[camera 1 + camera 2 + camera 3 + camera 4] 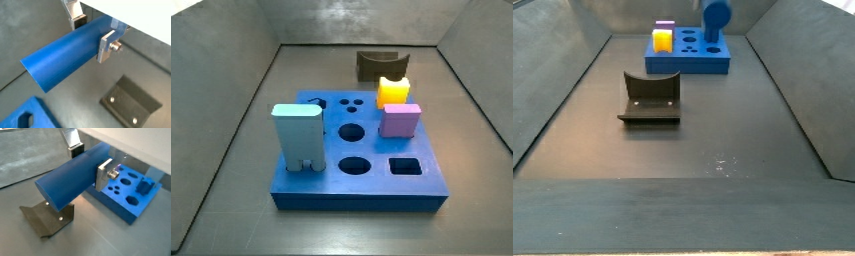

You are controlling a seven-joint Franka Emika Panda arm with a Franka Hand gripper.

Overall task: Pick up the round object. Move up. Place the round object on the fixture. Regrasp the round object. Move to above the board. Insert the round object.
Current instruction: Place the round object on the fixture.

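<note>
A robot lab test cell: a bare grey-walled enclosure (567, 90) with a dark floor, holding the blue board (358, 170) of peg holes with coloured blocks standing in it, a bracket-like fixture (651, 98) and the held blue peg.

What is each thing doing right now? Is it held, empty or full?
gripper: shut on the blue peg, up in the air.
blue peg: held sideways, off the floor.
fixture: empty, nothing in its notch.
board: two big round holes and the square hole empty.
</note>
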